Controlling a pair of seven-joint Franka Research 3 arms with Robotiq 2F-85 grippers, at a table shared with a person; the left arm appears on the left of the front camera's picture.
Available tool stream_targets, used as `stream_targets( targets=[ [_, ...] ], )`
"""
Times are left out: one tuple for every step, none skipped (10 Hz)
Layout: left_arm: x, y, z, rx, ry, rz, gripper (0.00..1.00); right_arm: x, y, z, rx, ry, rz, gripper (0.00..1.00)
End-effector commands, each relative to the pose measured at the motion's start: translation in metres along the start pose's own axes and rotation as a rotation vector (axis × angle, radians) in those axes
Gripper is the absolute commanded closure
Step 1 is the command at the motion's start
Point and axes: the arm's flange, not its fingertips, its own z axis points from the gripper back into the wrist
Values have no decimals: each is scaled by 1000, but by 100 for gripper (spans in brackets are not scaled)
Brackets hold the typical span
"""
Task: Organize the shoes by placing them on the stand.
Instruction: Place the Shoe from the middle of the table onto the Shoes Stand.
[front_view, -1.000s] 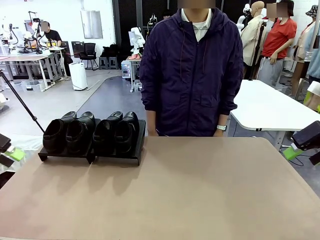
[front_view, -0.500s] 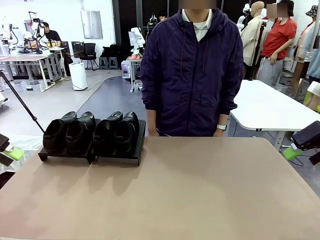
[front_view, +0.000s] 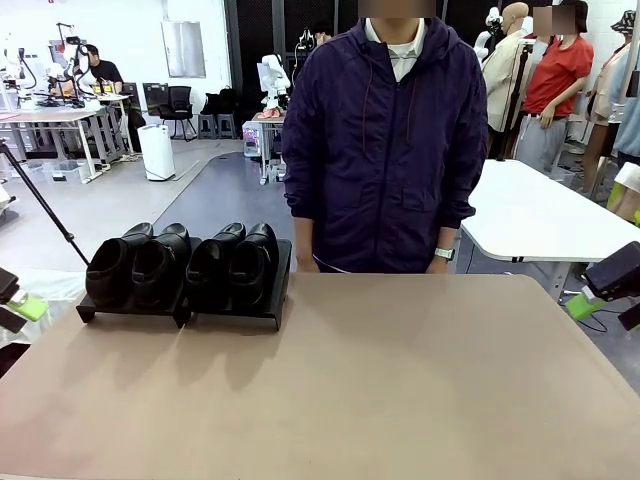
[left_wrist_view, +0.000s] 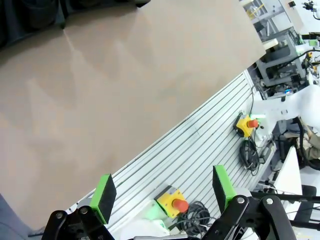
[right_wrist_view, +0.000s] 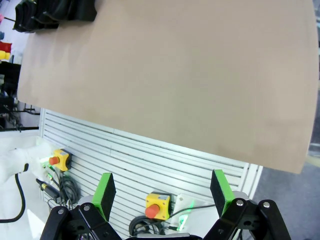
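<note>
Left gripper (left_wrist_view: 162, 192) spread wide, green pads (left_wrist_view: 104, 191) well apart, nothing between them. Hung off the near edge of the table (left_wrist_view: 125, 90), over the ribbed white panel and a yellow box with a red button (left_wrist_view: 172, 201). In the front view, seen as a dark shape with a green pad at the far left edge (front_view: 18, 305), clear of the tabletop.

Right gripper (right_wrist_view: 164, 191) likewise wide open and empty, pads (right_wrist_view: 220, 190) apart. Pointed down past the table's near edge, above another yellow box with a red button (right_wrist_view: 157, 205). From the front, parked at the far right edge (front_view: 605, 285), beside the table's corner.

Out on the table: all four shoes (front_view: 180, 265) lined up side by side on the stand (front_view: 235, 318), toes up toward the far side, heels toward the robot. Stand sat at the table's far left, well apart from both grippers. Also glimpsed as a dark mass in the top left corner of the right wrist view (right_wrist_view: 55, 12).

Across the table, a person in a dark purple jacket (front_view: 385, 150) stood at the far edge, arms down at the sides.
</note>
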Motion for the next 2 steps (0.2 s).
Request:
stream_targets(
  targets=[
    [-4,1,-2,6,6,-1,0,-2,-1,-2,7,-2,3,0],
    [-4,1,-2,6,6,-1,0,-2,-1,-2,7,-2,3,0]
  ],
)
